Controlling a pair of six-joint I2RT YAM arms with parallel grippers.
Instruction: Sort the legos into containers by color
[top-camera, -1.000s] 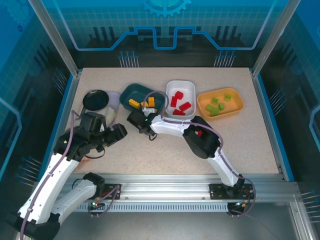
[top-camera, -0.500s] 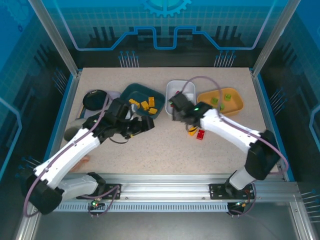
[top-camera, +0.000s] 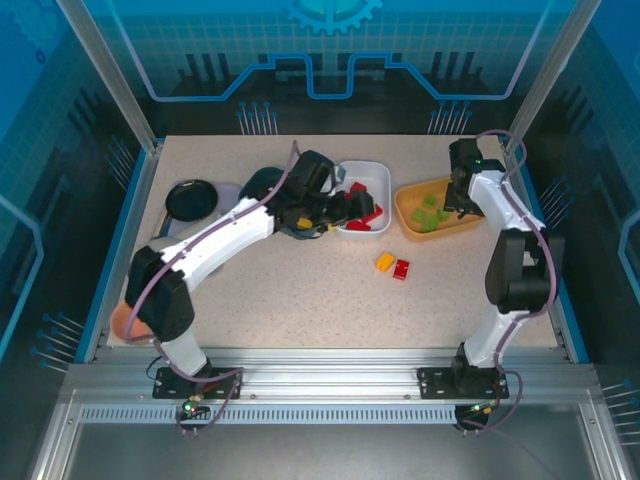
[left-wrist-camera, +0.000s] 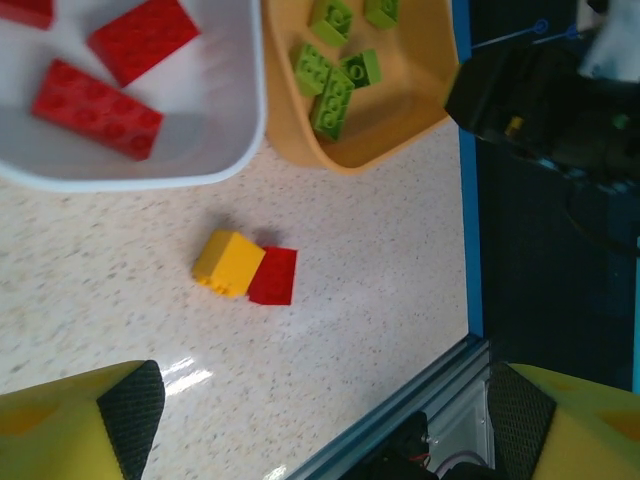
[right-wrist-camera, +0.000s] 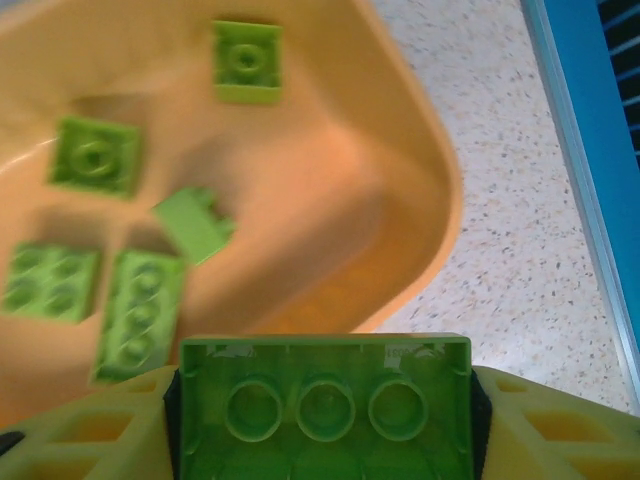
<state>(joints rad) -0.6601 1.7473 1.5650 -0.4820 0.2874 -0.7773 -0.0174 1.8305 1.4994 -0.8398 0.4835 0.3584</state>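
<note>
Right pincer (right-wrist-camera: 325, 435): clamped on a green brick (right-wrist-camera: 325, 400), over the orange tray (right-wrist-camera: 440, 200).
Left pincer (left-wrist-camera: 320, 400): spread wide, empty, left of that tray.
In that tray: five green bricks (right-wrist-camera: 140, 315).
Bench (left-wrist-camera: 380, 260): yellow brick (left-wrist-camera: 228, 263), red brick (left-wrist-camera: 274, 276), not quite touching, near that tray.

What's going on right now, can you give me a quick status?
Right tool shut on green lego, at orange tray. Left tool open, empty. Yellow lego and red lego loose on table, not quite touching. Nothing in the way.
</note>
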